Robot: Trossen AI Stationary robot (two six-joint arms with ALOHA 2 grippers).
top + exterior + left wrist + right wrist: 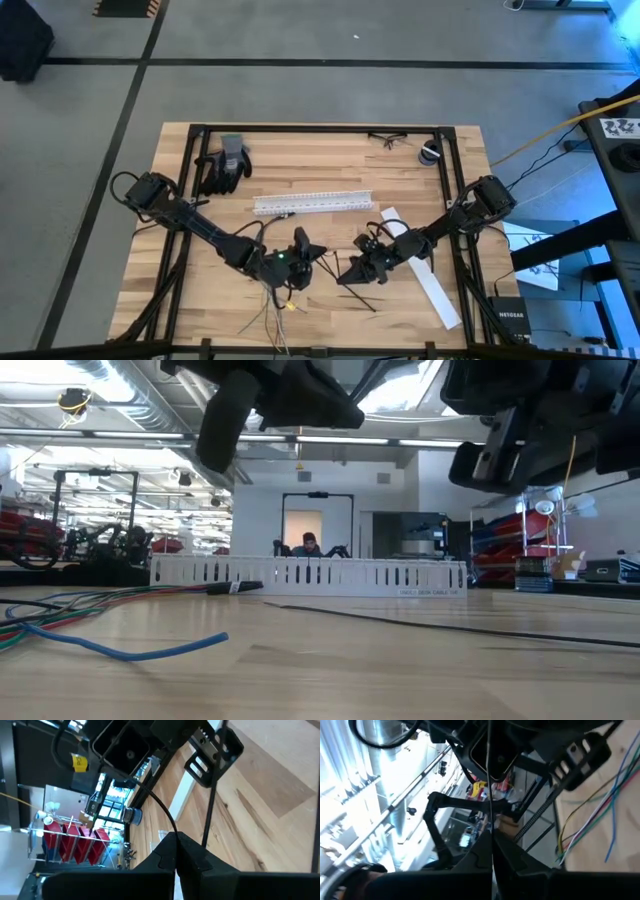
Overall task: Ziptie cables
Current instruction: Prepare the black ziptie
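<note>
While empty, white channel (312, 203) borders cables (272, 310).

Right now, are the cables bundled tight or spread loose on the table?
Spread loose. The cables fan out across the table as separate strands, with no tie seen around them.

Wooden table (200, 290), cables (275, 312), white channel (312, 203), gloves (225, 165)

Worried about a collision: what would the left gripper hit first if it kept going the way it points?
Most likely the right gripper, which faces the left gripper across a small gap above the table; depth is uncertain.
</note>
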